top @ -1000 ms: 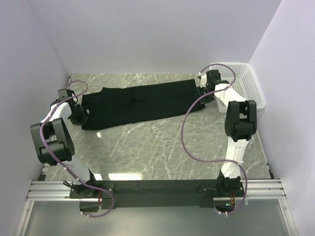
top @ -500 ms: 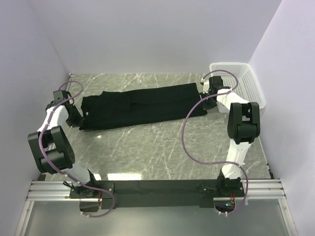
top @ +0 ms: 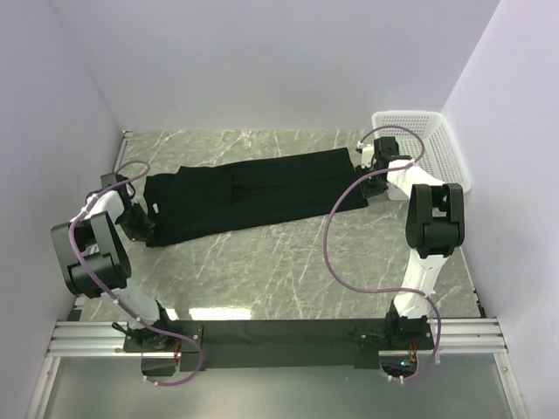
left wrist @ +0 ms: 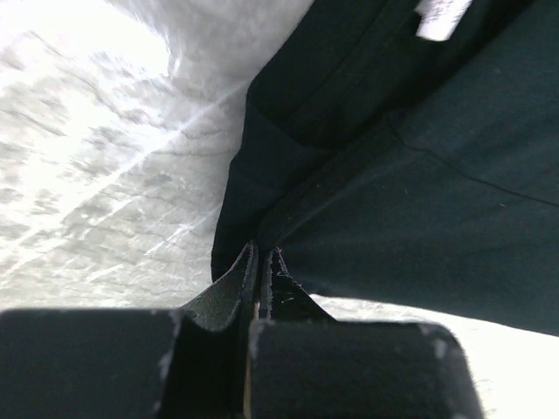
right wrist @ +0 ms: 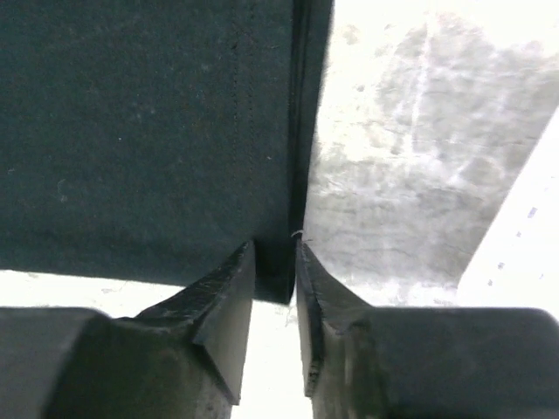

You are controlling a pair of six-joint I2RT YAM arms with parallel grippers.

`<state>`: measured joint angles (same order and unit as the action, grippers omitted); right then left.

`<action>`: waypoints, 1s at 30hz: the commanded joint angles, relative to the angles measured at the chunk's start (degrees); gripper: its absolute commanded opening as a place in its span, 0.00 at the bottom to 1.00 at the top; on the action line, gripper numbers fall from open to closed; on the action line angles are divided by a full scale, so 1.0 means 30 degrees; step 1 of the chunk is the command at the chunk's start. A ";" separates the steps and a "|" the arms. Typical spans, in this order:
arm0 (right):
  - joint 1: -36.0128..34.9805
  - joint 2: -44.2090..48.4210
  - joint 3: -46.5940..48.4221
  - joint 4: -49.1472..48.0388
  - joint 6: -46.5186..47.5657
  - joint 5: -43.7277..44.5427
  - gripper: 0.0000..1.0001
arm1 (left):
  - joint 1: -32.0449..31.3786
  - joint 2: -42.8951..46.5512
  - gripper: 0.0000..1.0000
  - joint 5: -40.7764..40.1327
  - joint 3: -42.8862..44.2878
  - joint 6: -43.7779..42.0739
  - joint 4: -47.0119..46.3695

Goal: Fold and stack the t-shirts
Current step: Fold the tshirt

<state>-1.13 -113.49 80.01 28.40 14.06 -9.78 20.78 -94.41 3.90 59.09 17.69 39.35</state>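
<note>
— Where's the shirt (top: 249, 192)?
— Stretched flat across the far marble table (top: 288, 262). White walls (top: 262, 61) around, basket (top: 437, 148) on the right.
— Grippers?
— Left gripper (left wrist: 260, 262) is clamped on its left end, right gripper (right wrist: 275, 257) slightly open at its right hem.

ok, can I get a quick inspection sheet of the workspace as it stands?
surface: marble table, no spills or debris seen.
job's things: one black t-shirt, folded into a long strip and lying flat across the far half. No second shirt seen.
clutter: white basket in the far right corner; nothing else seen.
grippers: left claw is shut on the shirt's left end; right claw is slightly open at its right edge.
cables: purple cables loop loosely off both arms, and the right one hangs over the table in front of the shirt.
surroundings: plain walls on three sides, mounting rail at the near edge.
</note>
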 commanded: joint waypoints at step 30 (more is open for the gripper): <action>0.0111 0.1557 -0.0184 -0.0678 0.0204 -0.0286 0.00 | 0.0136 0.0969 0.01 -0.1121 0.0020 0.0430 0.0388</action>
<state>-0.86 -113.97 80.07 28.56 14.41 -11.03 20.82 -96.12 4.05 58.13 18.31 39.81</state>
